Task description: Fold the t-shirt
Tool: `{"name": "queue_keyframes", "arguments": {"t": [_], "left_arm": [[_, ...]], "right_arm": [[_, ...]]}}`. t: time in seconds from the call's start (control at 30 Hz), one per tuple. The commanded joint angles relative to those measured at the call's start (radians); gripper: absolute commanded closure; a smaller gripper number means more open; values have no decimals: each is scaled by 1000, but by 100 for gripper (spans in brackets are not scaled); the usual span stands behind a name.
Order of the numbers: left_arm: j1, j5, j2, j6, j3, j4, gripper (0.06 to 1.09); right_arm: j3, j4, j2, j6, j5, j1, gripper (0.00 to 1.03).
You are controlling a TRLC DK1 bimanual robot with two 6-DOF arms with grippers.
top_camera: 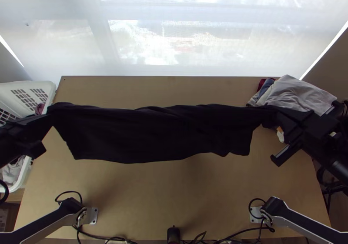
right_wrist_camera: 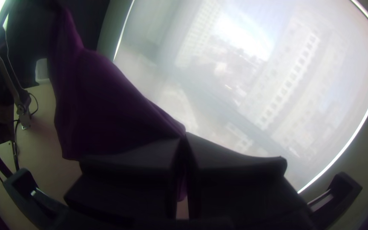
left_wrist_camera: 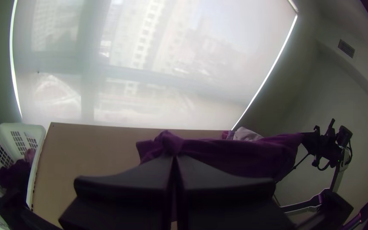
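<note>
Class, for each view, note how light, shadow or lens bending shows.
Top view: blind backlit, shirt nearly black, soft shadows on the table; left wrist view: the blind's edge bowed, some corners dark; right wrist view: glare through the blind, right gripper in dark silhouette.

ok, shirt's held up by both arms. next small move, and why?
Probably lower both grippers together, keeping the spacing, so the hanging edge meets the table first. The dark t-shirt hangs stretched between the left gripper and right gripper, each shut on one end, with bare table beneath to lay it on.
</note>
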Motion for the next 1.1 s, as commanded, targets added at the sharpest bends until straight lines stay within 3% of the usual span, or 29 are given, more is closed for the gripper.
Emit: {"name": "queue_keyframes", "arguments": {"t": [0.0,0.17,0.4,0.57,0.77,1.07], "left_arm": [[19,11,-155,-13,-221,-37,105],[21,11,-192,22,-456,58,105],[39,10,-72,162,-629,283,105],[140,10,34,245,-762,546,105],[245,10,228,286,-884,848,105],[318,3,551,321,-894,1139,105]], "right_arm": [[-109,-88,-92,41,-8,41,100],[-169,-16,-47,53,-22,55,100],[-282,213,111,32,-82,40,100],[-370,446,261,-14,-178,-103,100],[-385,671,514,-28,-207,-246,100],[-270,799,889,-57,-207,-341,100]]}}
